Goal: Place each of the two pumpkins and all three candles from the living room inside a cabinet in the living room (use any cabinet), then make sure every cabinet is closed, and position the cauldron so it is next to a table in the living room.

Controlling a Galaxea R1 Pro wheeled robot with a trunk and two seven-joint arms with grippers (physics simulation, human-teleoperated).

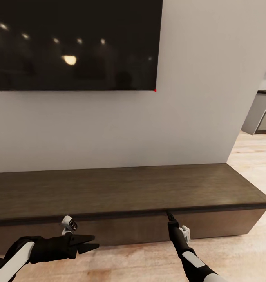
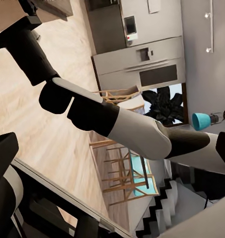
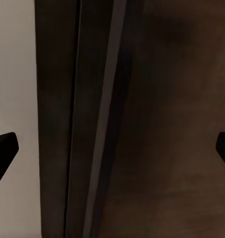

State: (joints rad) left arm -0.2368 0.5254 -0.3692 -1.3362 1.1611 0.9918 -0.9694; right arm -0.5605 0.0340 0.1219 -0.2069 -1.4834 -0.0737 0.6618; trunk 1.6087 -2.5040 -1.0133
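The cabinet (image 1: pixel 121 192) is a long low dark-brown console against the wall, and the drawer fronts I can see sit flush. My right gripper (image 1: pixel 170 215) points up at the lip under the cabinet's top edge, right of centre. In the right wrist view the cabinet's dark front (image 3: pixel 167 124) and edge lie between the fingertips (image 3: pixel 5 144), which are spread wide: open and empty. My left gripper (image 1: pixel 91 242) hovers low in front of the cabinet's left part, pointing right, fingers spread wide and holding nothing. Pumpkins, candles, cauldron and table are out of view.
A large black TV (image 1: pixel 74 43) hangs on the grey wall above the cabinet. Light wood floor (image 1: pixel 242 250) runs in front and to the right. Grey kitchen units (image 1: pixel 262 113) stand past the wall's right corner. The left wrist view looks across my right arm (image 2: pixel 132 129) toward a fridge (image 2: pixel 142 59).
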